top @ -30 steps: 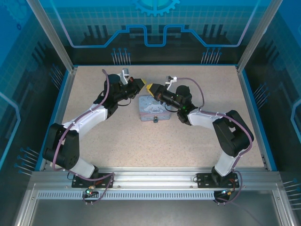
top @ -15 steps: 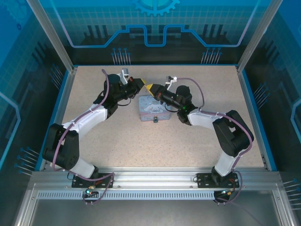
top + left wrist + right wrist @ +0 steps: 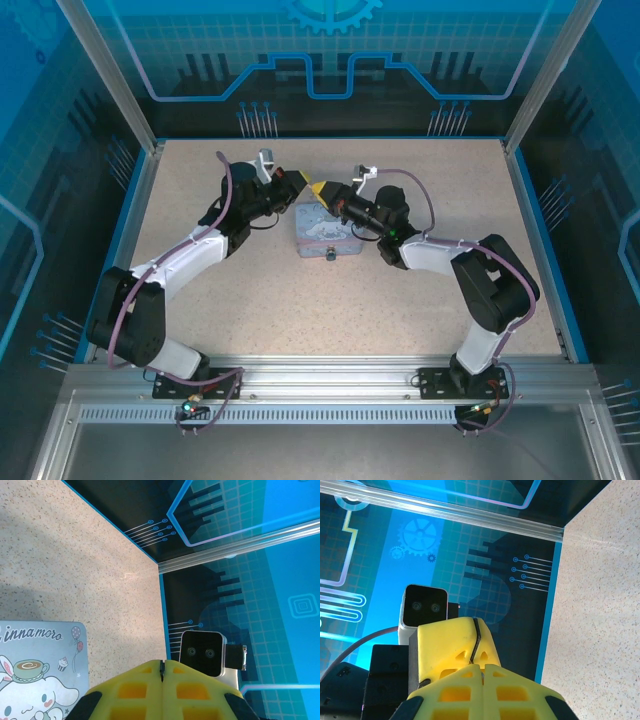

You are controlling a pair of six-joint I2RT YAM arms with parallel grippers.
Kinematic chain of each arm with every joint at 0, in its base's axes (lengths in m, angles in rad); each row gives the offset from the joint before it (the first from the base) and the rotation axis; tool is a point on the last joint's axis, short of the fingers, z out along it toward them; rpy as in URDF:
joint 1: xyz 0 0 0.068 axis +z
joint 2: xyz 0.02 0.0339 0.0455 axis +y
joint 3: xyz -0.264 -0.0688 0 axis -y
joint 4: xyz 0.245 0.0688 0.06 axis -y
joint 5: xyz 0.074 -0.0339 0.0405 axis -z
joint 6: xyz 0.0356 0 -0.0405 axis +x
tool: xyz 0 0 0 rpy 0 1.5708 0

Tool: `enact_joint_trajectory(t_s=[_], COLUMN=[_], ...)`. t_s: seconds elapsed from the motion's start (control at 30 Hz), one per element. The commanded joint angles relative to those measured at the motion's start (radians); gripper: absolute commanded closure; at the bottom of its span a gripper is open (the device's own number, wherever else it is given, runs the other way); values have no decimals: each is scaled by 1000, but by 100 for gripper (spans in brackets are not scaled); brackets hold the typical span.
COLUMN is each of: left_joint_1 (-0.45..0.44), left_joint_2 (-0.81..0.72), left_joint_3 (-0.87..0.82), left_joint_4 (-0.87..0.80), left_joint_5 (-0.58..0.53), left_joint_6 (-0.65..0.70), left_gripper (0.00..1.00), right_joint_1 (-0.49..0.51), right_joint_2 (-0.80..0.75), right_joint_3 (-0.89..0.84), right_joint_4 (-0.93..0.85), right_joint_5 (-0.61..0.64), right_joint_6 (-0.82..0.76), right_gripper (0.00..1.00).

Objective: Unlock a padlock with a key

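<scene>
Both grippers meet tip to tip above the far edge of the pale blue cartoon tin [image 3: 322, 232]. My left gripper [image 3: 303, 180] is shut; in the left wrist view a thin dark sliver, the key [image 3: 161, 667], sits pinched between its yellow fingertips [image 3: 145, 677]. My right gripper [image 3: 318, 186] is shut too, its tips [image 3: 482, 667] closed on the other end of the key. A small dark lump, the padlock [image 3: 330, 254], hangs at the tin's near edge.
The tin's printed lid [image 3: 35, 675] lies just below the left fingers. The blue rim and dark back wall [image 3: 330, 120] stand close behind the grippers. Speckled table [image 3: 300, 300] spreads open in front of the tin and to both sides.
My left gripper has hardly moved, still a small gap from the right gripper's tips. The right arm, tin and padlock have hardly moved.
</scene>
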Motion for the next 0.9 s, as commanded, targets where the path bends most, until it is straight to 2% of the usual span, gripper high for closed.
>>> enact_joint_trajectory(t_s=[0.0,0.13,0.3,0.47,0.67,0.77,0.87], left_joint_1=[-1,-3,22,57,56,50,-9], left_joint_2=[-41,-43,-78,-162,-255,-291,-323], left_joint_3=[-17,-20,-11,-21,-82,-142,-207], left_joint_4=[28,25,-25,-127,-276,-334,-373], left_joint_5=[-39,-44,-55,-55,-7,28,8], left_joint_6=[18,16,34,80,162,204,271], left_gripper=[100,100,50,30,18,16,13], right_joint_1=[-6,-5,-13,-37,-91,-125,-164], right_joint_2=[-9,-6,-25,-69,-165,-221,-252], right_joint_3=[-8,-5,-26,-101,-143,-160,-187], right_joint_4=[16,18,13,-14,-220,-341,-395], right_joint_5=[21,15,12,5,-49,-66,-92], right_joint_6=[9,8,1,-20,-116,-173,-201], right_gripper=[100,100,100,100,100,100,100])
